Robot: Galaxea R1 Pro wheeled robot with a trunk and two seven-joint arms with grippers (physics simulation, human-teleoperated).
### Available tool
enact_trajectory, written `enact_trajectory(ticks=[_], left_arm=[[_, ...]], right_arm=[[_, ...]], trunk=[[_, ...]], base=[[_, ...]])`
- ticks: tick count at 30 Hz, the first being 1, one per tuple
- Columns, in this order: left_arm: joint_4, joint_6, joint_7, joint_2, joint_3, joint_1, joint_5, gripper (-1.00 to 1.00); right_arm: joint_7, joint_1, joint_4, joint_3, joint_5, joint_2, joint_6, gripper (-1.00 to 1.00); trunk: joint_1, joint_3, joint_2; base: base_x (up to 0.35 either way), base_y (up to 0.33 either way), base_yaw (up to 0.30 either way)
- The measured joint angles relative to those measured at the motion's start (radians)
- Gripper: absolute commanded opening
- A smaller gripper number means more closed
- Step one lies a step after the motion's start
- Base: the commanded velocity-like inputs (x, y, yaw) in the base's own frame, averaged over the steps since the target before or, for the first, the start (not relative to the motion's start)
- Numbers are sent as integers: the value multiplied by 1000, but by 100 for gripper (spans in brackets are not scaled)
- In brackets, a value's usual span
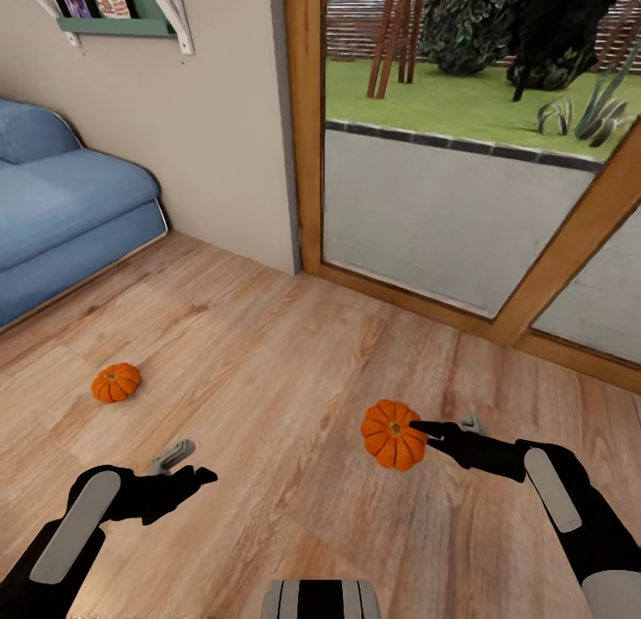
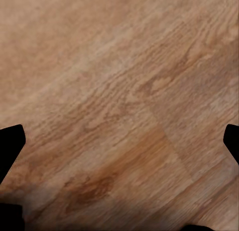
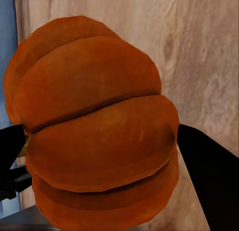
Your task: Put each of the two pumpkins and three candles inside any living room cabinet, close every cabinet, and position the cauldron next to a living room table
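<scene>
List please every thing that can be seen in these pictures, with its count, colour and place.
pumpkin in the gripper: one, orange, between the right gripper's fingers.
pumpkin on the floor: one, orange, lying near the sofa.
sofa: one, blue, against the wall.
shelf: one, green, on the wall, with books.
glass door: wooden frame, lawn and plants outside.
floor: light brown wood.
left gripper: one, black, open above the floor.
right gripper: one, black, shut on a pumpkin.

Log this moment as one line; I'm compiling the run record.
right gripper: shut on held pumpkin, lifted | left gripper: open, empty | second pumpkin: on wood floor near blue sofa
</scene>
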Motion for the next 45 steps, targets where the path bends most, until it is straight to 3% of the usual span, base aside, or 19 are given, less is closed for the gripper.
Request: enact_trajectory(ticks=[25,38,45], left_arm=[[-1,0,0,-1,-1,0,1,100],[-4,-1,0,-6,0,0,2,100],[-1,-2,1,-6,-3,0,0,100]], right_arm=[[1,0,0,-1,-3,7,-1,-100],[-3,0,1,0,-12,7,-1,-100],[-2,0,1,0,-9,10,-4,-100]], trunk=[[0,20,0],[0,23,0],[-3,53,2]], base=[[-29,-6,245],[-5,-2,102],[0,0,270]])
